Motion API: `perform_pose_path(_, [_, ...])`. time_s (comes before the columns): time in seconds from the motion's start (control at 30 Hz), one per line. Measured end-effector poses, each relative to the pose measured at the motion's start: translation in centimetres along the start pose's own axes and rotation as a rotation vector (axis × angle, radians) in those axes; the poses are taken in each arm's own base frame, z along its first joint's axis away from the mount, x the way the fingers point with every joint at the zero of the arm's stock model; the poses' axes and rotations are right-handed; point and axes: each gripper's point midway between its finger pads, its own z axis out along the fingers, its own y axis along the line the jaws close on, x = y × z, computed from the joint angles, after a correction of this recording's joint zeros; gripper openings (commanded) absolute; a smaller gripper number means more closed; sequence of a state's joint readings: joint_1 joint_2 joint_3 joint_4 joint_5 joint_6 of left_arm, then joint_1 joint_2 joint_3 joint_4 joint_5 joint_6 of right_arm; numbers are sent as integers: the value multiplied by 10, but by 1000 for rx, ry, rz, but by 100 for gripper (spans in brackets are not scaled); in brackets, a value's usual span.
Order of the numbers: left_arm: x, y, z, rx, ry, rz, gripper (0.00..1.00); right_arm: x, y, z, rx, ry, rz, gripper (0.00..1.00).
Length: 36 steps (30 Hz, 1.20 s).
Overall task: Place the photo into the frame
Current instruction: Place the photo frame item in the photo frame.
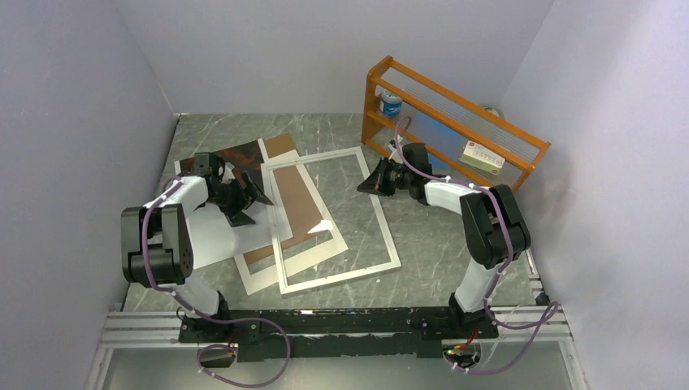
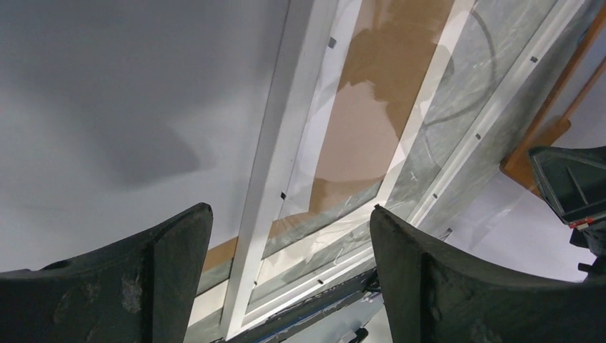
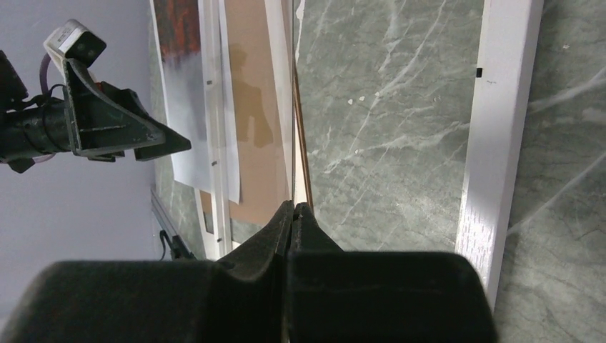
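Note:
The photo lies flat at the left, red foliage end far, pale end near; it also shows in the right wrist view. The white frame lies flat mid-table, partly over a brown backing board. My left gripper is open and empty, low over the photo's right edge; in its own view the frame's border runs between the fingers. My right gripper is over the frame's far right part. Its tips are shut on a thin clear sheet seen edge-on, beside the frame's border.
An orange wooden rack stands at the back right with a can and a small box in it. White walls close in on the left, back and right. A metal rail runs along the near edge.

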<state>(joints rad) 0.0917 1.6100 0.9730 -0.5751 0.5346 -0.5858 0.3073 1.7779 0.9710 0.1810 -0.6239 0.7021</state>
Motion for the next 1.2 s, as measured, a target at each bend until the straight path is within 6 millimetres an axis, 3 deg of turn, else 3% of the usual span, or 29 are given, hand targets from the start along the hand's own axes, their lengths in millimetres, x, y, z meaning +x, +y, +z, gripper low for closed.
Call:
perform_pose_path(0.63, [-13, 3, 29, -7, 23, 30, 84, 3, -10, -3, 36, -24, 75, 0])
perform_pose_path(0.67, [-12, 2, 30, -6, 25, 30, 85, 3, -9, -2, 33, -24, 81, 3])
perform_pose_path(0.8, [-14, 1, 33, -2, 25, 37, 84, 5, -5, -3, 18, -12, 113, 32])
perform_pose_path(0.93, [-15, -1, 33, 7, 18, 44, 84, 10, 0, -4, -12, 14, 122, 38])
perform_pose_path(1.03, [-16, -4, 33, 19, 15, 47, 84, 23, 1, -6, -42, 54, 130, 34])
perform_pose_path(1.2, [-19, -7, 34, 32, 6, 44, 84, 41, 1, -11, -76, 116, 143, 5])
